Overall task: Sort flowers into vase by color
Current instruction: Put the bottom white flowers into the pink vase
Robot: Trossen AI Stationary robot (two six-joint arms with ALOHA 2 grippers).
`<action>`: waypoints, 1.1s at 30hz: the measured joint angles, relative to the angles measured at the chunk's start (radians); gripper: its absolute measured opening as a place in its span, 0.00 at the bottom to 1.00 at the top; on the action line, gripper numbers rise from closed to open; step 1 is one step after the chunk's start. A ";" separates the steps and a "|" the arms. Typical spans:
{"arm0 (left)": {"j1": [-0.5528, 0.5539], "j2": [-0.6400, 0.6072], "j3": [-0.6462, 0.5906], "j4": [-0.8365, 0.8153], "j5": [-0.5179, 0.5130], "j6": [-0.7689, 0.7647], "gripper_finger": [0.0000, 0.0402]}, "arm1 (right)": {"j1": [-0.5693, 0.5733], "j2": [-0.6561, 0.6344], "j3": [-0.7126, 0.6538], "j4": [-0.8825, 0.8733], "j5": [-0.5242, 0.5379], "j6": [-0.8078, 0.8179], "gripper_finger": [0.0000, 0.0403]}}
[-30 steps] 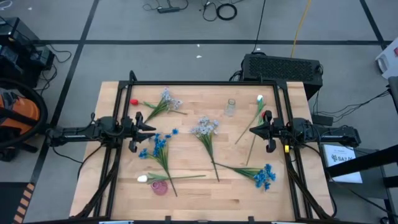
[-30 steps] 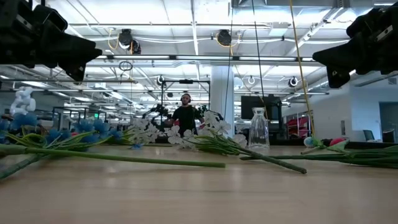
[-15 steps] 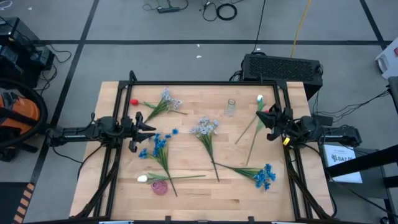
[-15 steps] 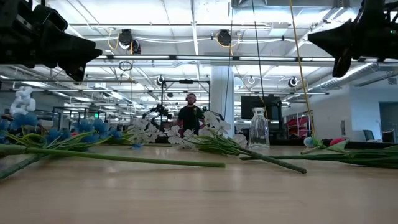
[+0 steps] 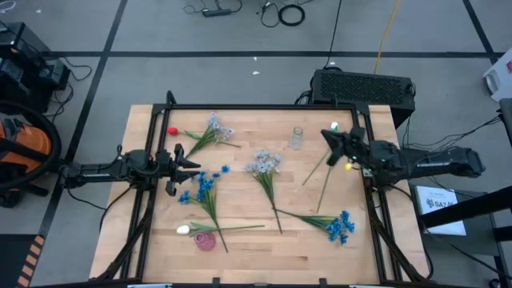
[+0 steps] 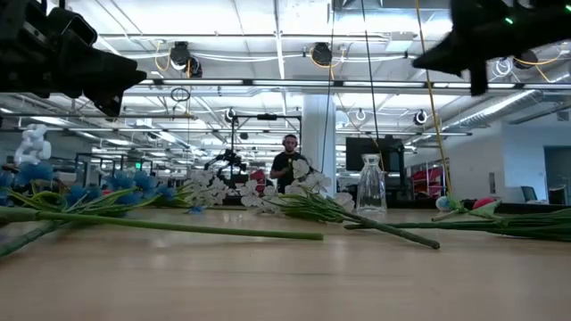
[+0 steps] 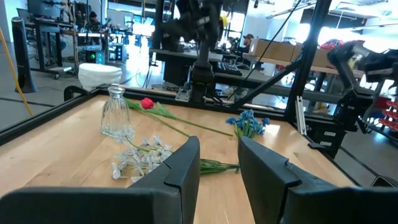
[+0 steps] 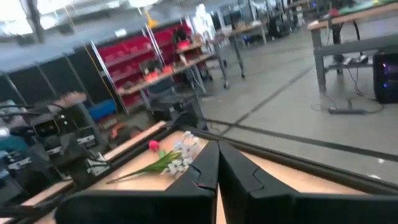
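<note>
My right gripper (image 5: 326,136) has its fingers clenched flat together with nothing between them, and it hangs in the air over the far right part of the table (image 5: 240,248), close to the white bud (image 5: 334,126) and above the long stems lying there. My left gripper (image 5: 192,165) has its fingers parted and empty, a clear gap showing between them in the left wrist view, and it hovers at the left side, just above a blue flower (image 5: 204,186).

The flowers lie scattered flat on the wood: a pale cluster (image 5: 218,128) with a red bud (image 5: 171,131) at the far left, another pale cluster (image 5: 263,162) mid-table, a second blue flower (image 5: 340,225) near the right front, and a white bud (image 5: 183,230) at the left front beside a pinkish vase (image 5: 206,241). A clear glass vase (image 5: 297,138) stands upright toward the far side, holding nothing. A person (image 6: 289,166) shows in the room beyond.
</note>
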 joint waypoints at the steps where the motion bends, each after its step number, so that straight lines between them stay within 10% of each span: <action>1: 0.000 0.000 0.000 0.000 0.000 0.000 0.29 | 0.003 0.068 0.051 -0.006 0.000 0.004 0.00; 12: 0.000 0.000 0.000 0.000 0.000 0.000 0.29 | 0.022 0.783 0.799 -0.712 0.042 0.276 0.00; 18: 0.000 0.000 0.000 0.000 0.000 0.000 0.29 | -0.023 1.016 1.131 -1.061 -0.148 0.450 0.00; 33: 0.000 0.000 0.000 0.000 0.000 0.000 0.29 | -0.063 1.214 1.304 -1.232 -0.372 0.612 0.07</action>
